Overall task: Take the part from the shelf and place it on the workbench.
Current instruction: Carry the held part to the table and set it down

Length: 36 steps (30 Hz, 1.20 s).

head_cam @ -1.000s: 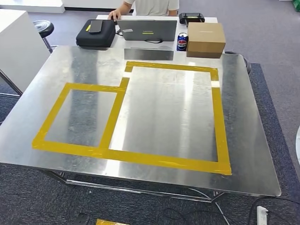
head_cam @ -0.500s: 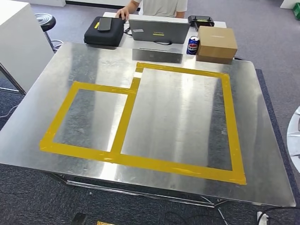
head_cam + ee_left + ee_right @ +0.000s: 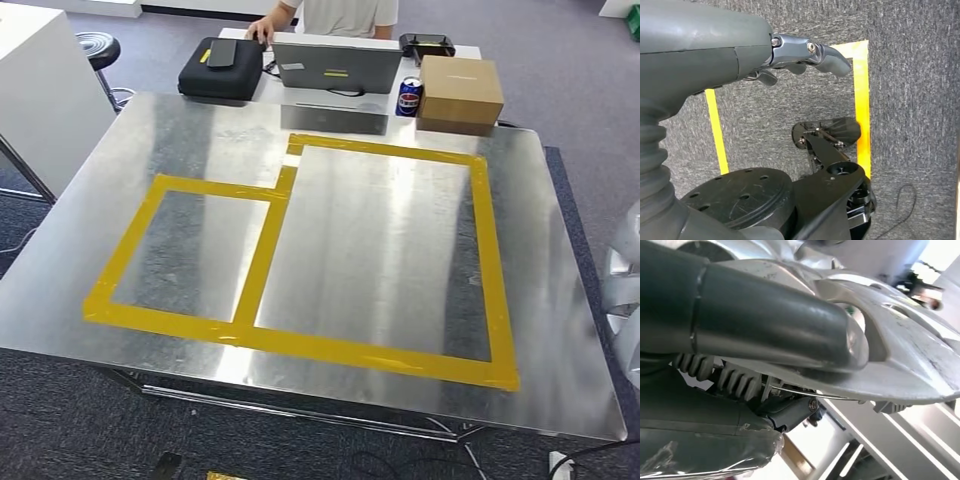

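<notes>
The part [image 3: 625,292] is a silver, spoked, wheel-cover-like piece; its edge shows at the right border of the head view, beside the workbench's right side and apart from it. In the right wrist view my right hand [image 3: 772,330] grips the part [image 3: 911,365], thumb over its face and dark fingers under its rim. The workbench [image 3: 558,300] is a shiny metal table marked with two yellow tape rectangles [image 3: 483,240]. My left hand [image 3: 753,55] hangs over grey carpet with its fingers stretched out and nothing in them.
Behind the workbench a person [image 3: 332,12] sits at a table with a laptop [image 3: 336,65], a black case [image 3: 220,68], a cardboard box [image 3: 460,92] and a can [image 3: 410,96]. A stool [image 3: 100,48] and white cabinet [image 3: 38,90] stand at the left.
The camera has shifted, so the whole bench sits differently in the picture. The silver part has come further in at the right edge.
</notes>
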Motion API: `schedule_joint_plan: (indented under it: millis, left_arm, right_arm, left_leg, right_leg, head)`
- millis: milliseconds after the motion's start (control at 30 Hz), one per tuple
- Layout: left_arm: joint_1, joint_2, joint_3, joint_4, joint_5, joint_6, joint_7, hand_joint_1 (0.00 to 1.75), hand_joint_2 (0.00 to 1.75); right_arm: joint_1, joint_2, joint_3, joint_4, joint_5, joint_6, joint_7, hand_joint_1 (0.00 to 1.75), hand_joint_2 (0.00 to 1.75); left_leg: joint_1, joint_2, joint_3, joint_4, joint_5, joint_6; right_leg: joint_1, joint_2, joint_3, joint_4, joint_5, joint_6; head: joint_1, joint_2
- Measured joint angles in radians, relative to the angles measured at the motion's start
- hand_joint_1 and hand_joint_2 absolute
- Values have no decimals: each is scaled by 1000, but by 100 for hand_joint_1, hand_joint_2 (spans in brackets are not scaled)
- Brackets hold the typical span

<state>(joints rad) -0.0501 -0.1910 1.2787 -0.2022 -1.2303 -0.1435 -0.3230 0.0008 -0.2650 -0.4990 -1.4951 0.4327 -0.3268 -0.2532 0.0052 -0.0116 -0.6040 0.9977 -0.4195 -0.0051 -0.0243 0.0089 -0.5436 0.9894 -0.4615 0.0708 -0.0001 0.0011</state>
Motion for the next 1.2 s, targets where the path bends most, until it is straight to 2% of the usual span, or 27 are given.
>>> schedule_joint_plan:
  millis: [133,267,367,500,567,633,767,833,967,1200]
  left_arm:
    - [-1,4,0,0,-13,-3,16,0,175]
    - [-2,10,0,0,-32,-6,32,0,175]
    - [-2,14,0,0,-39,-9,35,0,175]
    - [-3,16,-1,0,-51,-12,35,0,175]
    - [-5,16,-3,0,-59,-16,34,0,175]
    - [-9,16,-8,0,-71,-21,27,0,175]
    - [-19,18,-26,0,-88,-31,9,0,175]
    - [-20,19,-31,0,-88,-33,6,0,175]
    - [-13,22,-32,0,-88,-33,5,0,175]
    - [-12,25,-33,0,-88,-33,5,0,175]
  right_arm:
    - [-123,-90,149,149,303,-78,138,175,0]
    - [-259,-158,307,290,569,-105,261,175,0]
    - [-333,-188,406,358,689,-106,307,175,0]
    - [-401,-199,521,409,876,-102,326,175,0]
    - [-441,-185,606,433,993,-90,335,175,0]
    - [-495,-141,708,472,1073,-70,352,175,0]
    - [-615,-25,910,591,1100,-44,387,175,0]
    - [-651,14,982,631,1101,-46,392,175,0]
    - [-691,46,1046,676,1099,-53,392,175,0]
    - [-711,63,1084,712,1099,-56,391,175,0]
  left_leg:
    - [0,0,-1,0,3,-1]
    - [0,0,-1,0,4,-1]
    - [0,-1,-2,-1,4,-1]
    - [0,-1,-2,-2,4,-1]
    - [1,-1,-2,-3,4,-1]
    - [2,1,-2,-3,5,-2]
    - [3,4,-3,-5,8,-7]
    - [4,0,-3,-5,9,-8]
    - [5,-6,-4,-6,9,-8]
    - [4,-6,-4,-6,9,-8]
  right_leg:
    - [0,0,-2,1,2,1]
    - [0,0,-2,1,3,1]
    - [0,-1,-2,1,2,1]
    - [0,0,-3,2,2,1]
    - [1,1,-4,2,2,1]
    - [2,3,-5,3,3,0]
    - [3,6,-10,4,6,-4]
    - [3,1,-9,4,5,-5]
    - [4,-4,-8,5,4,-7]
    - [4,-4,-8,5,4,-7]
  head:
    - [0,0]
    - [0,0]
    - [0,0]
    - [0,0]
    - [0,0]
    - [0,0]
    - [-1,0]
    - [-1,0]
    - [0,0]
    - [0,0]
